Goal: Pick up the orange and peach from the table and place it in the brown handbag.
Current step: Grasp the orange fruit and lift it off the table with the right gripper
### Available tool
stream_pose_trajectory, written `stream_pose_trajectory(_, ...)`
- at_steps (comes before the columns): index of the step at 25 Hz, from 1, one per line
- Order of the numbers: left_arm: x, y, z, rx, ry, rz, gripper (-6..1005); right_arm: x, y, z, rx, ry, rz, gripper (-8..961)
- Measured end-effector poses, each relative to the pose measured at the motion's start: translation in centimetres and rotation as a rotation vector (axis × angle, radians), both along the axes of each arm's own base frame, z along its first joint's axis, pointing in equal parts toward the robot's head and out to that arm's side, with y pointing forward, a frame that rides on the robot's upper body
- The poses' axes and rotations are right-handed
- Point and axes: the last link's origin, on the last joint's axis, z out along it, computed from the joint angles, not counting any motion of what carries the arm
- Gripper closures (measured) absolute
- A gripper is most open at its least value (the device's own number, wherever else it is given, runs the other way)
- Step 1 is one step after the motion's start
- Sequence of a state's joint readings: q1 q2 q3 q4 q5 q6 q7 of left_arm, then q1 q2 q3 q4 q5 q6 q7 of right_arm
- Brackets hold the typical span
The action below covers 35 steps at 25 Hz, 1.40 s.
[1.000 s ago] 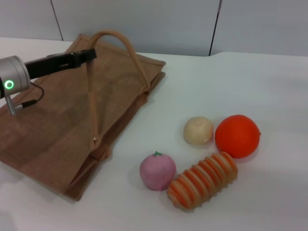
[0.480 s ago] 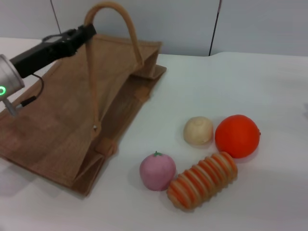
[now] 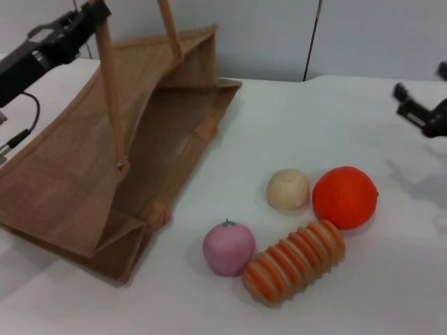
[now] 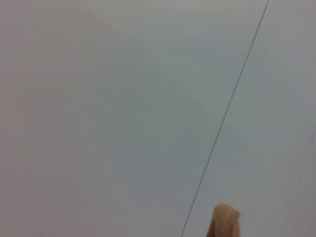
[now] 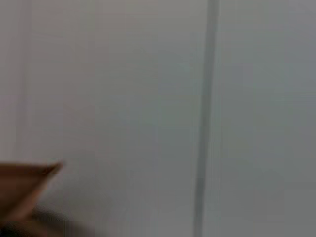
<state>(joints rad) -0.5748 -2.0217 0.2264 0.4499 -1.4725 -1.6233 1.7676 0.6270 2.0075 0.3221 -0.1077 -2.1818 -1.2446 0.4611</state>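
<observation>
Orange [image 3: 344, 197] and peach [image 3: 228, 248] rest on the table [image 3: 293, 132]; left gripper [image 3: 94, 12] pinches the brown handbag's [image 3: 91, 174] strap; right gripper [image 3: 419, 112], far right, spread.

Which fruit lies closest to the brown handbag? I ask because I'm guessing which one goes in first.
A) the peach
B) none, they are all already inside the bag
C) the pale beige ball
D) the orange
A: in the head view the peach sits nearest the brown handbag, whose handle the left gripper holds up; the orange lies farthest to the right, on the table.
</observation>
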Motion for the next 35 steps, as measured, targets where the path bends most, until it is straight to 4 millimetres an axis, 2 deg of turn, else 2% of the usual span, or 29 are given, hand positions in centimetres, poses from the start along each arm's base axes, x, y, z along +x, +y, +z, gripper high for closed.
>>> stream_pose_trajectory(5,0.3,-0.4,0.4,0.005,-0.014,-0.036,879,-0.4,-0.1,-0.9,-0.181,-0.056,0.038,64)
stream_pose_trajectory(13,0.4,-0.7,0.7,0.013,-0.031,-0.056,880,-0.4,-0.1,-0.5,-0.441,-0.088,0.02,65)
stream_pose_trajectory(29,1.3,-0.8,0.7,0.004,-0.044,-0.106,879,-1.4,-0.1,-1.9,-0.746,-0.181,-0.055,71)
stream_pose_trajectory(35,1.3,-0.8,0.7,0.004,-0.044,-0.106,879,-1.6,-0.3,-2.1,-0.778,-0.19,-0.045,190)
